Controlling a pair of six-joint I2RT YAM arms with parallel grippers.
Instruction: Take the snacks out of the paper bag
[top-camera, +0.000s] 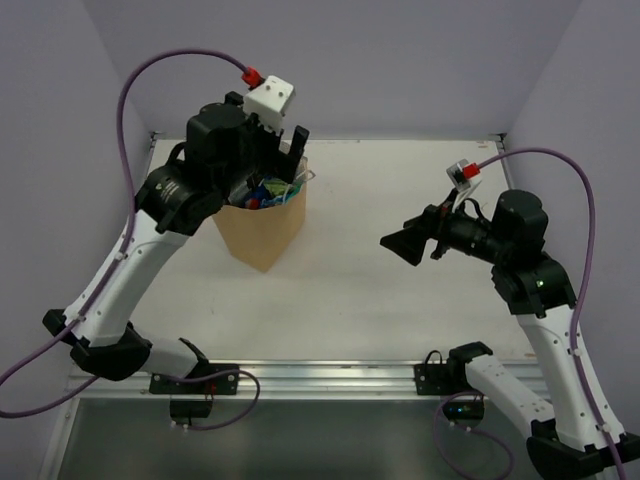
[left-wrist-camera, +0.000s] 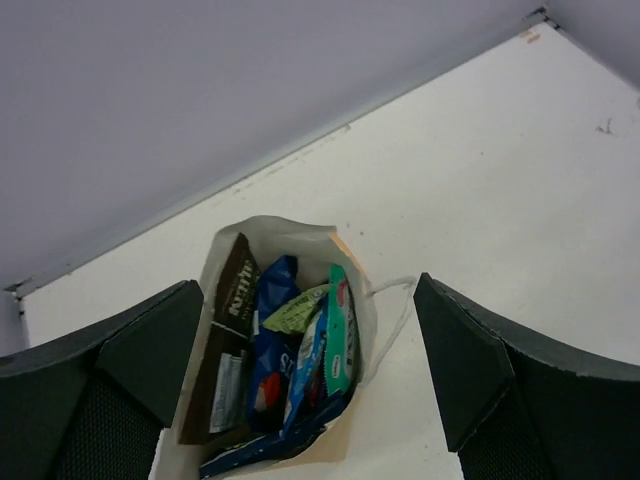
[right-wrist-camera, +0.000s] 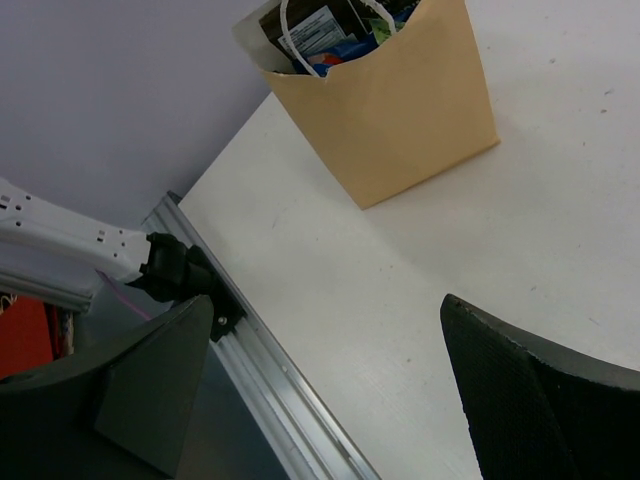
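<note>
Hovering over paper bag (top-camera: 262, 232) w/ snacks (left-wrist-camera: 290, 350) inside, L gripper (left-wrist-camera: 308, 285) is spread wide, holding nothing. R gripper (right-wrist-camera: 325, 305) also wide, empty, well apart at right. Bag stands upright on table (top-camera: 400, 180), left-centre.

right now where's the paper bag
Top view: the paper bag stands upright left of centre on the table, directly under the open left hand, with snacks inside.

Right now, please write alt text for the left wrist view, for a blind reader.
Seen from above, an open tan kraft paper bag on a white table holds glossy snack packets: brown, dark-blue, green and teal. The open left tool frames it.
</note>
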